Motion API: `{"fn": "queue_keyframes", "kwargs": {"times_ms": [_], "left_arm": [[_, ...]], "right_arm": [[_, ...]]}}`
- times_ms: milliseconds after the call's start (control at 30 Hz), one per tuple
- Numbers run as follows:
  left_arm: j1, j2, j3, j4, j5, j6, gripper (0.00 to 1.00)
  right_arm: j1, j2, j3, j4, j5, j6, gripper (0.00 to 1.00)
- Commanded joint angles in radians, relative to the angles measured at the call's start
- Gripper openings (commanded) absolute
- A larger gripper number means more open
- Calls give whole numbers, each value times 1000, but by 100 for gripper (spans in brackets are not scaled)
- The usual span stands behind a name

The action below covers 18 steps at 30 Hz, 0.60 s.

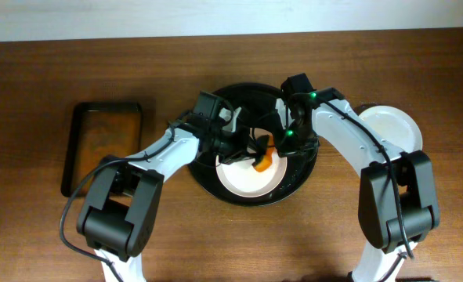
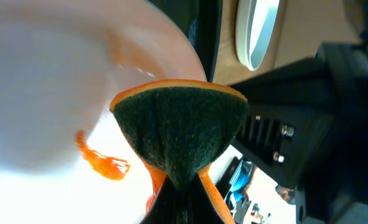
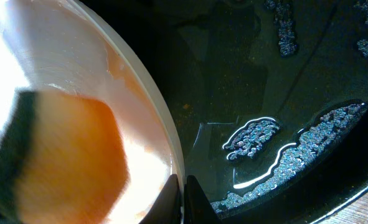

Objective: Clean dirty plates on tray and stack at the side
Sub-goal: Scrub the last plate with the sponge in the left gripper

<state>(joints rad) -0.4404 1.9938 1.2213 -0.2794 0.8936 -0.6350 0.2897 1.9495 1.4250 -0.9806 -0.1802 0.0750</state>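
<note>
Centre frame, the round white shallow plate (image 1: 243,178) looks stiff, wet, slippery: right pincer (image 3: 184,200) nips its rim, left pincer (image 2: 182,190) squeezes an orange-green sponge (image 2: 180,130).

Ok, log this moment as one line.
left gripper: shut on sponge at plate | right gripper: shut on plate | smear: present | tray: wet

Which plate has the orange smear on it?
The plate in the black tray, by the sponge. The other plate, on the table outside the tray, looks clean white.
</note>
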Motion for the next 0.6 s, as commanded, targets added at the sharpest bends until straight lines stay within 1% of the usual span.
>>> {"fn": "queue_keyframes", "kwargs": {"times_ms": [0,167,233,367,400,467,567], "left_arm": [[-29,8,6,-13,0,-10,1],[-65,56,5,-10,-3,-50,1],[-82,70,5,-10,-38,-50,1],[-102,73,5,-11,-145,-50,1],[-102,73,5,-16,-190,-50,1],[-95,73,5,-47,-333,-50,1],[-69,72,5,-74,-421,-49,1]], "right_arm": [[5,-17,11,-3,12,-4,4],[5,-17,11,-5,12,-4,4],[5,-17,11,-7,12,-4,4],[5,-17,11,-8,11,-4,4],[5,-17,11,-8,11,-4,4],[5,-17,11,-16,11,-4,4],[5,-17,11,-25,12,-4,4]]}}
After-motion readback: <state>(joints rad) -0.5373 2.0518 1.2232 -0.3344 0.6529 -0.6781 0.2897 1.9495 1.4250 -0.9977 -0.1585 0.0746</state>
